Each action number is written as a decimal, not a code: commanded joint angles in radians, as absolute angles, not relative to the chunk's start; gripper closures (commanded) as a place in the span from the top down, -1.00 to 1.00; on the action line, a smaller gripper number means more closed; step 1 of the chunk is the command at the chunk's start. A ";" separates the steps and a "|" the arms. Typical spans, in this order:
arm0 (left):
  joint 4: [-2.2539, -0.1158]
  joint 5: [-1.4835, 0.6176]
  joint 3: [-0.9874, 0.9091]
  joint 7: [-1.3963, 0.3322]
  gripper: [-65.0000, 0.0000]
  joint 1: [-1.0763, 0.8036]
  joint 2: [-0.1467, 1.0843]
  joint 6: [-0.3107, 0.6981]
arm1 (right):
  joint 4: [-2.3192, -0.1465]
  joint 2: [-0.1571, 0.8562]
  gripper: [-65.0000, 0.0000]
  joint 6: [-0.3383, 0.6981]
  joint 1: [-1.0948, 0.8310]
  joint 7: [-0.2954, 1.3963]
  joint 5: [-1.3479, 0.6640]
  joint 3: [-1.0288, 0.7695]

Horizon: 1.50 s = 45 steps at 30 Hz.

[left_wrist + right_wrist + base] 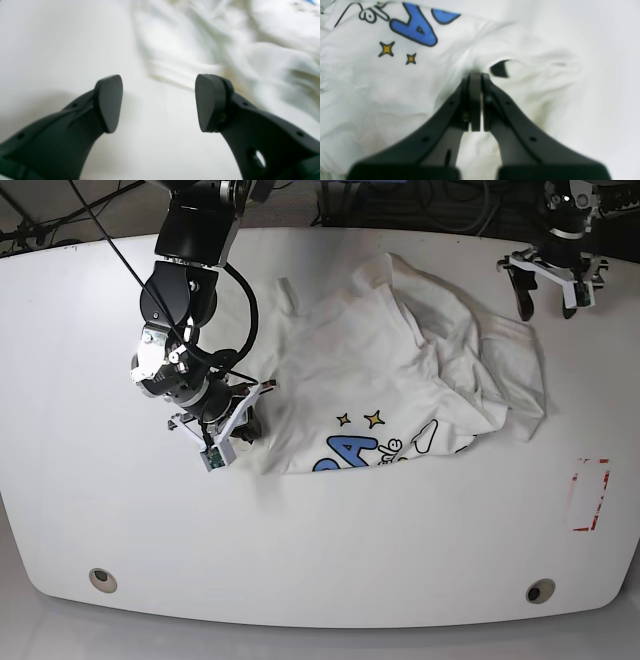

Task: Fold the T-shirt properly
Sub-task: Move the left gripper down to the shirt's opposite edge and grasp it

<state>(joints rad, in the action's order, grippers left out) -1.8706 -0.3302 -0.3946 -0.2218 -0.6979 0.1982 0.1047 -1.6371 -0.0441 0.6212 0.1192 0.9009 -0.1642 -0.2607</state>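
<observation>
Soft matt cotton T-shirt (400,370) on smooth, slightly glossy white table (420,550).

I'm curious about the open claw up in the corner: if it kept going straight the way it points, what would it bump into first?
Probably the bare white table, just short of the T-shirt edge; depth is unclear. The left gripper is open.
</observation>
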 commanded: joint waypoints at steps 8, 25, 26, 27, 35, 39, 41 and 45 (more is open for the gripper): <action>-1.914 -0.332 -0.550 -0.510 0.31 -0.499 0.154 0.108 | -1.669 -0.035 -1.00 0.624 0.145 0.883 -0.180 -0.259; -1.914 -0.332 -0.549 -0.588 0.31 -0.441 0.154 0.110 | -1.555 -0.035 -0.11 0.622 0.145 0.866 -0.179 -0.268; -1.914 -0.332 -0.549 -0.588 0.31 -0.441 0.154 0.110 | -1.546 -0.035 -0.11 0.622 0.145 0.855 -0.179 -0.277; -1.914 -0.332 -0.549 -0.588 0.31 -0.441 0.154 0.110 | -1.540 -0.035 -0.10 0.622 0.145 0.846 -0.176 -0.291; -1.914 -0.332 -0.549 -0.588 0.31 -0.441 0.156 0.110 | -1.443 -0.021 -0.10 0.621 0.151 0.799 -0.176 -0.320; -1.914 -0.332 -0.549 -0.588 0.30 -0.443 0.156 0.110 | -1.415 -0.019 -0.10 0.624 0.151 0.785 -0.180 -0.317; -1.914 -0.332 -0.549 -0.588 0.30 -0.444 0.156 0.110 | -1.412 -0.021 -0.10 0.624 0.148 0.785 -0.180 -0.315; -1.914 -0.332 -0.549 -0.588 0.30 -0.441 0.154 0.110 | -1.420 -0.039 -0.11 0.625 0.145 0.785 -0.180 -0.300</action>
<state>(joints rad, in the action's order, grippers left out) -1.8954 -0.3275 -0.5434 -0.6125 -0.4454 0.1421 0.1120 -1.3979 -0.0261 0.6178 0.1249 0.8108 -0.1619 -0.3141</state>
